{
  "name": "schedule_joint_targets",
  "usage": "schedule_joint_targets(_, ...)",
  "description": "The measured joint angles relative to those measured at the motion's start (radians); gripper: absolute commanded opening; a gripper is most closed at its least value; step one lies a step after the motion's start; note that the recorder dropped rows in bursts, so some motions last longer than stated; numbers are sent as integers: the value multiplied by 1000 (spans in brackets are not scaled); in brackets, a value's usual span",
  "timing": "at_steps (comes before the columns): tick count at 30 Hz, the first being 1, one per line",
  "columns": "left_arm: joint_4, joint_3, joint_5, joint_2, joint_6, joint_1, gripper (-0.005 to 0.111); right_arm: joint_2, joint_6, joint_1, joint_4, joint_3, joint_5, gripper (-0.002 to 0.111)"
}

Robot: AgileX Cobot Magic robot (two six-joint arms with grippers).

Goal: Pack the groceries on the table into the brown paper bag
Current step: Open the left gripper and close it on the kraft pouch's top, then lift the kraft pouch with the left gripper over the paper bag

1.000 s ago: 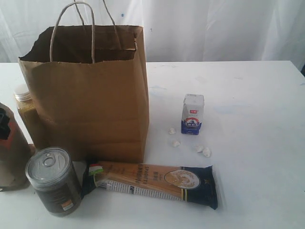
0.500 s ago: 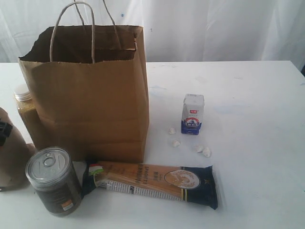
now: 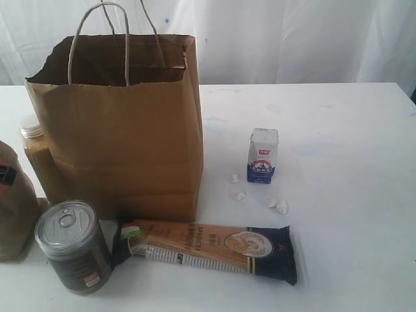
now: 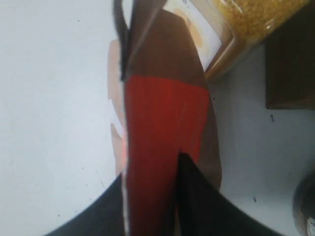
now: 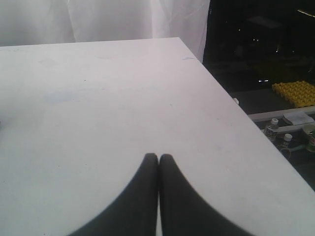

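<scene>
The brown paper bag [image 3: 123, 130] stands open on the table [image 3: 338, 149]. In front of it are a dark tin can [image 3: 71, 247] and a long spaghetti pack [image 3: 208, 250]. A yellow-powder jar [image 3: 34, 146] stands at the bag's left side. To the right are a small white-blue carton [image 3: 262, 156] and small white lumps [image 3: 276, 205]. A brown pouch with a red band [image 3: 14, 201] stands at the left edge. My left gripper [image 4: 151, 167] is closing on this pouch [image 4: 162, 128], one finger on each flat side. My right gripper [image 5: 158, 156] is shut and empty over bare table.
In the left wrist view the yellow jar [image 4: 246, 19], the bag's dark side [image 4: 290, 69] and the can's rim [image 4: 305, 206] lie close to the pouch. In the right wrist view the table edge [image 5: 231, 103] drops to a dark floor.
The pouch at the left edge has shifted slightly and its label sits lower. The other groceries and the bag have not moved.
</scene>
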Motion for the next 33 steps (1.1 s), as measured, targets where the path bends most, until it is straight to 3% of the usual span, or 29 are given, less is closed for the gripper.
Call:
schedule_joint_targets(4,3,-8,20,-2,0,0,0,0,0,0,0,0,0,0)
schedule_joint_targets(10,26,-141,276,-58,2,0,0,0,0,0,0,0,0,0)
schedule_joint_targets(22,51,-322,393,-316,2,0,0,0,0,0,0,0,0,0)
schedule_joint_targets(24,53,-402,383,-346,2,0,0,0,0,0,0,0,0,0)
schedule_joint_targets(28,44,-540,219,-375,2,0,0,0,0,0,0,0,0,0)
schedule_joint_targets(31,-103,-570,88,-379,2,0,0,0,0,0,0,0,0,0)
schedule_joint_targets(33,-193,-570,82,-379,2,0,0,0,0,0,0,0,0,0)
